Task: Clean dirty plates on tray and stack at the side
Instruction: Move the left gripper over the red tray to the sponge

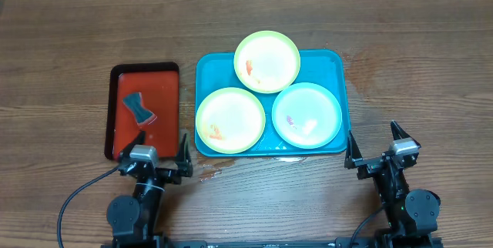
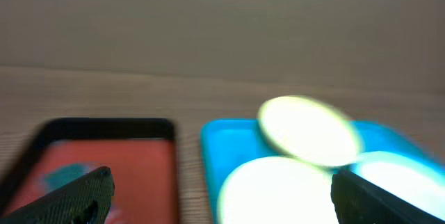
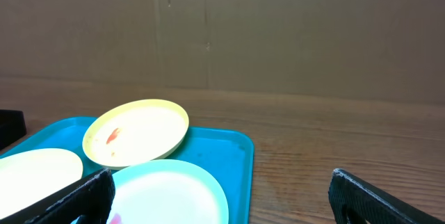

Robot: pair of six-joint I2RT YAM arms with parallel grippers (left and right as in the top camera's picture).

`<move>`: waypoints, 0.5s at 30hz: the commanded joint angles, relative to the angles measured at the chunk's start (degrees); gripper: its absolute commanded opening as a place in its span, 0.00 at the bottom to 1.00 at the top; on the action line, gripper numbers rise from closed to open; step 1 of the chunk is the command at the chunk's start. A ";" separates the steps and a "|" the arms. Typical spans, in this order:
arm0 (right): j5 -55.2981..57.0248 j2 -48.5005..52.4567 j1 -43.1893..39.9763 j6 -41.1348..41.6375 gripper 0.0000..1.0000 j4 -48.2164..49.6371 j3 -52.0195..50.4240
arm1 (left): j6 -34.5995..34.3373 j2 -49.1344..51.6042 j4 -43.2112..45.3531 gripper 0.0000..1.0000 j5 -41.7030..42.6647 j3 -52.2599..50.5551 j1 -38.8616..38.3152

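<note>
Left gripper moving, right idle, both empty; three smeared plates on the tray.

Left of the tray [image 1: 330,65]: red tray [image 1: 166,86] carrying a grey-blue pad [image 1: 139,108], probably the scrubber. Left gripper [image 1: 163,139] is moving near the tray's near-left corner, jaws wide apart, nothing between them. On the tray: near yellow-green plate [image 1: 230,120] at left, far yellow-green plate [image 1: 266,62] overhanging the far rim, light blue plate [image 1: 306,115] at right; the yellow-green plates show red-orange smears, the light blue one a pink-purple smear. Right gripper [image 1: 373,134] is just off the tray's near-right corner, also spread wide and empty. Judgement: plates look like light, stiff plastic with a smooth, likely slippery surface; pinch at the raised rim, clear of the smears. No labels or readable writing anywhere.
</note>
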 commanded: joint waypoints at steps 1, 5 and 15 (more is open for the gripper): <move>0.57 -0.50 -0.37 0.24 1.00 0.28 -0.57 | -11.93 -0.63 6.93 0.99 12.90 -0.20 -0.39; 0.57 -0.50 -0.37 0.24 1.00 0.28 -0.59 | -12.90 -0.63 26.64 0.99 14.69 -0.20 -0.39; 0.57 -0.50 -0.37 0.24 1.00 0.28 -0.59 | -0.68 7.54 24.04 1.00 9.07 23.10 -0.39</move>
